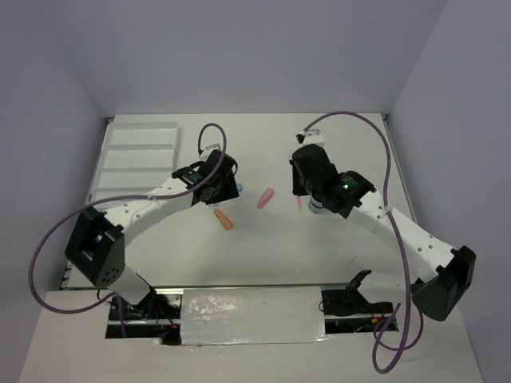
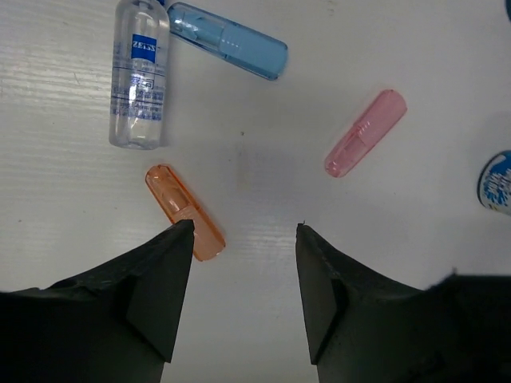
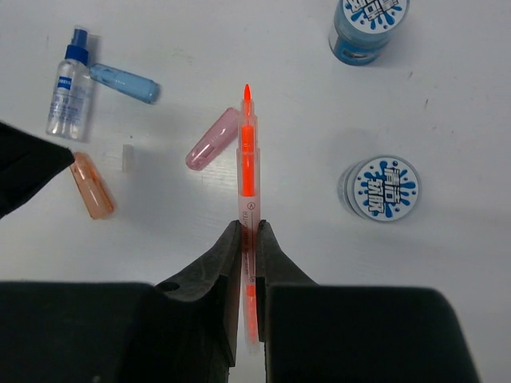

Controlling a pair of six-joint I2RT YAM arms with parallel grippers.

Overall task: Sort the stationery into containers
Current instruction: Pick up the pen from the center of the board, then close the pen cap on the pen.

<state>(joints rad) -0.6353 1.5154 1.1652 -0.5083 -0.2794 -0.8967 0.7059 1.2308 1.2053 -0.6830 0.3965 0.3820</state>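
My right gripper [image 3: 248, 227] is shut on a thin clear highlighter pen with an orange core [image 3: 248, 171] and holds it above the table, tip pointing away. My left gripper [image 2: 243, 231] is open and empty, its left finger over the near end of an orange cap [image 2: 184, 211]. A clear bottle [image 2: 140, 80], a light blue cap [image 2: 229, 50] and a pink cap [image 2: 366, 132] lie beyond it. Two blue-and-white lidded jars [image 3: 367, 28] [image 3: 382, 188] sit to the right of the pen. The white divided tray [image 1: 136, 159] is at the far left. No green pen is in view.
A small clear piece [image 3: 127, 156] lies between the orange cap [image 3: 93, 187] and the pink cap [image 3: 212, 140]. In the top view the pink cap [image 1: 265, 199] and orange cap [image 1: 224, 219] lie between the two arms. White walls close the table's back and sides.
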